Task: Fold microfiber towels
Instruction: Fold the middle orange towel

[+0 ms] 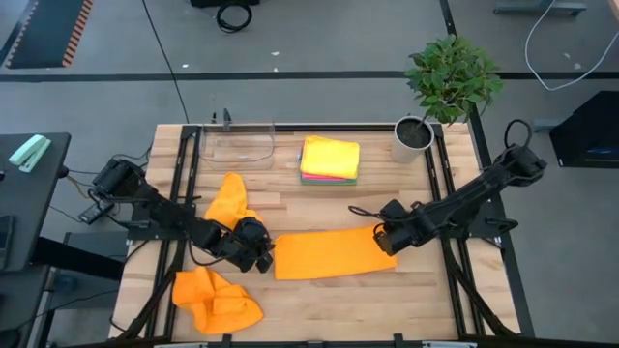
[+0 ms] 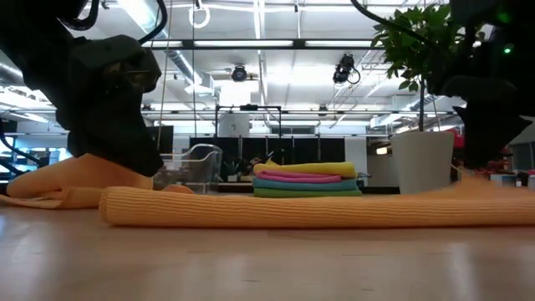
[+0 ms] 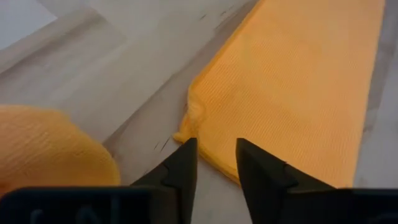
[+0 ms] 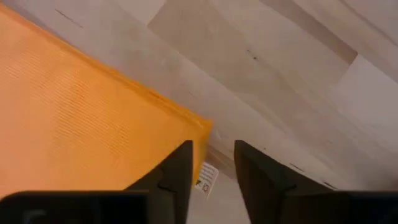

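Observation:
An orange microfiber towel (image 1: 334,253) lies folded into a long flat strip across the middle of the table. My left gripper (image 1: 263,253) is at the strip's left end, and in the left wrist view its fingers (image 3: 183,171) stand apart over the towel's corner (image 3: 193,118), pinching nothing. At the right end is my right gripper (image 1: 387,237). Its fingers (image 4: 180,165) are also apart, just off the towel's corner (image 4: 186,121), beside a small white tag (image 4: 206,177). Two more orange towels lie crumpled, one behind the left gripper (image 1: 230,198) and one at the front left (image 1: 215,300).
A stack of folded towels (image 1: 330,159), yellow on top, sits at the back centre. To its left stands a clear plastic tray (image 1: 237,143). A potted plant (image 1: 414,138) stands at the back right. Bare wood shows in front of the strip.

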Available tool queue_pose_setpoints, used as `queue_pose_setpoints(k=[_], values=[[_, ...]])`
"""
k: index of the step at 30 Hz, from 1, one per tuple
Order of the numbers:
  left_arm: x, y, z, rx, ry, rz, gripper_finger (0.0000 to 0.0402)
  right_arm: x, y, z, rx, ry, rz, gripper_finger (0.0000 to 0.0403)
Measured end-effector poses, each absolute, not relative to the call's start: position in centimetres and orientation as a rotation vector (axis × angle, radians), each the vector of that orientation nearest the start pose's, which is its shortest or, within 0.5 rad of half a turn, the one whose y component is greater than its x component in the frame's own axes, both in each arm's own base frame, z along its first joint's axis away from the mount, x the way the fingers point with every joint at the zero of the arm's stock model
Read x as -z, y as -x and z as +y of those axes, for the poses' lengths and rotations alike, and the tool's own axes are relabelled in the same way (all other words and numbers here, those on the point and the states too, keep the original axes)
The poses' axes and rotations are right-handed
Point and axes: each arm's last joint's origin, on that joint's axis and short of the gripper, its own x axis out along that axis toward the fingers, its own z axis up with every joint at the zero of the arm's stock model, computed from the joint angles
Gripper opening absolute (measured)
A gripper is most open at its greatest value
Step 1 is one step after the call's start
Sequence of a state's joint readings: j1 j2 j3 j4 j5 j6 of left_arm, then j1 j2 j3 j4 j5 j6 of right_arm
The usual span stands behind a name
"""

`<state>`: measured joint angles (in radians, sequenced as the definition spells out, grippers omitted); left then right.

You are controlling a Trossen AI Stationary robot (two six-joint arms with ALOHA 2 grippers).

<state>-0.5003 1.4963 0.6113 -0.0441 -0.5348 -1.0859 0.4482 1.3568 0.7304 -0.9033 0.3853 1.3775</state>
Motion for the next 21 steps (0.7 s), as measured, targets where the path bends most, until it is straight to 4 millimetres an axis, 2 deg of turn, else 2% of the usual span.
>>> queue_pose_setpoints(k=[5,10,13,17,21], values=[[-14.4,-23.5,-11.3,-0.397,0.582,0.676,0.0142,-19.5,-18.7,8.2,0.743,-0.6,1.091,0.0158],[-14.9,-24.2,-11.6,-0.32,0.546,0.619,0.0123,-20.7,-18.2,10.4,0.684,-0.742,1.031,0.0148],[-14.4,-24.8,-11.1,-0.315,0.556,0.635,0.0084,-19.5,-18.2,12.5,0.643,-0.804,1.019,0.0106],[-12.5,-25.7,-9.9,-0.282,0.55,0.744,0.0014,-17.5,-18.0,14.9,0.631,-0.821,1.039,0.0021],[-11.6,-26.5,-8.1,-0.336,0.553,0.763,0.0016,-15.9,-17.6,16.0,0.705,-0.818,1.062,0.0009]])
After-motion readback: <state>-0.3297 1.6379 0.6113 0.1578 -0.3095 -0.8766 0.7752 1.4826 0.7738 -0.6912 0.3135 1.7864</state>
